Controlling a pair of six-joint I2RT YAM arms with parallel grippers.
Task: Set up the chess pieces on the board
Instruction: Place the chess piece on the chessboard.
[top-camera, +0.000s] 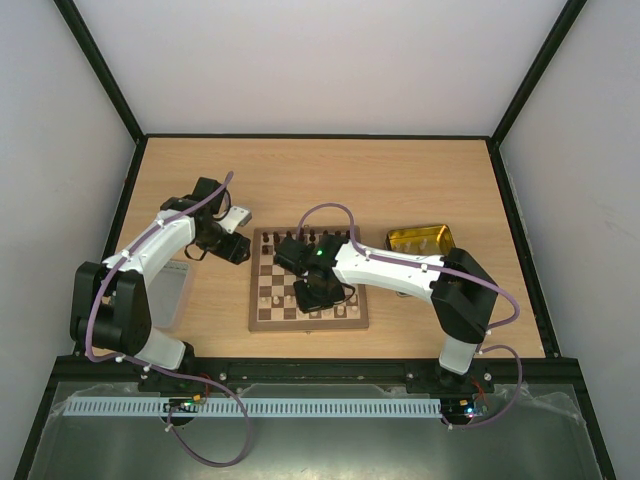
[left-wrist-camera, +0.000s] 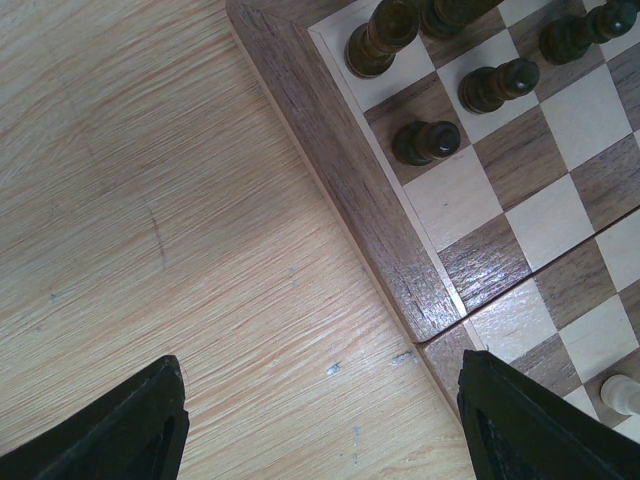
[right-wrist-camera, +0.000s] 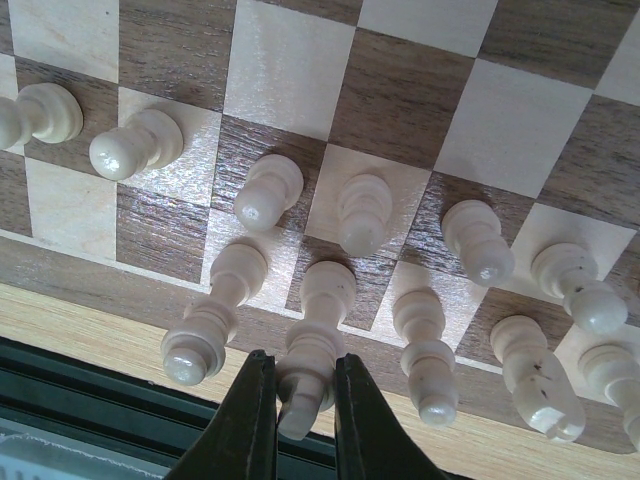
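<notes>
Cream back-row piece (right-wrist-camera: 314, 340) stands pinched in the right gripper (right-wrist-camera: 302, 368) on the board's (right-wrist-camera: 500, 130) near rank, seemingly to seat it squarely, while the left gripper (left-wrist-camera: 322, 415) hovers spread open beside it.

Cream chess pieces (right-wrist-camera: 268, 192) stand upright in two rows along the near edge of the brown-and-cream checked wooden board (left-wrist-camera: 345, 180), dark brown pieces (left-wrist-camera: 425, 142) ranked along its far edge.

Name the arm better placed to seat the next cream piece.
Right. The right gripper is shut on a cream piece at the near row of the board; the left gripper hangs open, empty, over table beside it.
</notes>
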